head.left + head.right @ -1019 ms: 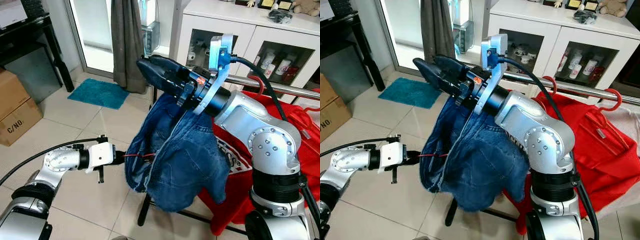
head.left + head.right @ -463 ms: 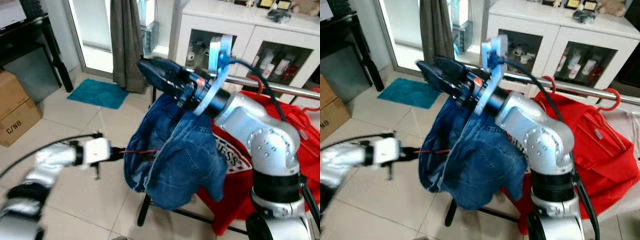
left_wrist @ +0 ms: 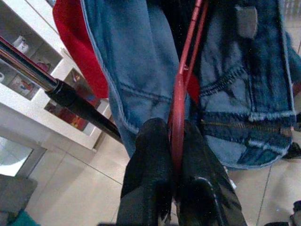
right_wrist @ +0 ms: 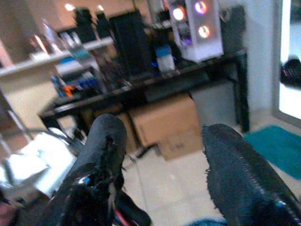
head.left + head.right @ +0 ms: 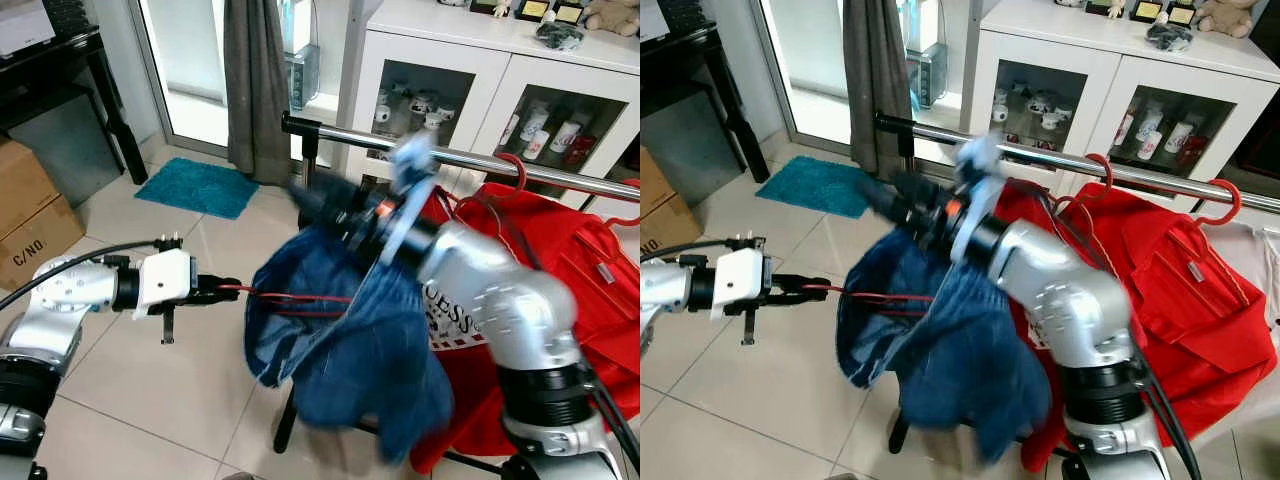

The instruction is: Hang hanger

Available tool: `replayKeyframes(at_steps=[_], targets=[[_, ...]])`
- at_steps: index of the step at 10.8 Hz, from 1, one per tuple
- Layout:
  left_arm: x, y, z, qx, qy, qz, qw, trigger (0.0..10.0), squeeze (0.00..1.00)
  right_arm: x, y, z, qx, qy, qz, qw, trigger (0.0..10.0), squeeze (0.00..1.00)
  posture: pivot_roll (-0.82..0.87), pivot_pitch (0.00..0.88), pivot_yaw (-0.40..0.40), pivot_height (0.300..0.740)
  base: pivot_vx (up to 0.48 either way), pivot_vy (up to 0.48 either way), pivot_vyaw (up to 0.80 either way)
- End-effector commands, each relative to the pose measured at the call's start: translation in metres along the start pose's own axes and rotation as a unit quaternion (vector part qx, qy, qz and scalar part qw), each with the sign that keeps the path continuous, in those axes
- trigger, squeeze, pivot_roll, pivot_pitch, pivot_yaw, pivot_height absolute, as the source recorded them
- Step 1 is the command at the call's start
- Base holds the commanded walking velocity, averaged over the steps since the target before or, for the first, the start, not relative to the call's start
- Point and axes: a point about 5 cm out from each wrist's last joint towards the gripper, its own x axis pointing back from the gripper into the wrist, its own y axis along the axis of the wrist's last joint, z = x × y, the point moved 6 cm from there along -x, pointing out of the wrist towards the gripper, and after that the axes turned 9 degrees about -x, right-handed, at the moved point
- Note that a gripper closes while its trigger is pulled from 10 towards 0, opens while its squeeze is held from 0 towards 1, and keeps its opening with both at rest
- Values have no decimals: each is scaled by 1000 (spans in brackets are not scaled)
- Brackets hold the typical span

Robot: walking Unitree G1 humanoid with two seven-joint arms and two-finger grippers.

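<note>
My left gripper [image 3: 170, 141] is black and it's pinching a thin red hanger [image 5: 300, 297]. The denim garment [image 5: 350, 340] on it is dark blue with paler blue stitching and frayed light edges. Behind that there's a bright red shirt [image 5: 570, 250] with white lettering, on red hangers over a shiny silver rail [image 5: 480, 160] with a black end cap. My right gripper [image 4: 160, 155] has black fingers too, and both arms are silver. The rug [image 5: 197, 186] is teal, the floor tiles are beige, the cabinet [image 5: 500, 60] is white, the curtain [image 5: 255, 80] is grey-brown, and the cardboard box [image 5: 30, 215] is brown with black print.
</note>
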Motion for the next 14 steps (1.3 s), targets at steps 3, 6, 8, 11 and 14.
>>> replayKeyframes(at_steps=[3, 6, 8, 11, 14], targets=[[12, 3, 5, 13, -2, 11, 1000, 0, 0, 0, -7, -3, 9, -10, 3, 1000, 10000, 1000, -53, 0, -31, 740, 0, 0, 0], [13, 4, 6, 21, -4, 19, 1000, 0, 0, 3, -10, -3, 10, -3, 2, 1000, 10000, 1000, -53, 0, -24, 740, 0, 0, 0], [14, 4, 7, 19, -5, 22, 1000, 0, 0, 6, -5, -4, 34, -1, -2, 999, 10000, 1000, -52, 0, -25, 740, 0, 0, 0], [11, 12, 5, -2, -33, 17, 999, 0, 0, 25, -23, -6, 190, 34, 115, 974, 10000, 1000, -47, 0, -31, 740, 0, 0, 0], [-1, 37, 9, -52, -95, -4, 994, 0, 0, 12, -68, 3, 246, 82, 209, 943, 10000, 0, -40, 0, -28, 740, 0, 0, 0]])
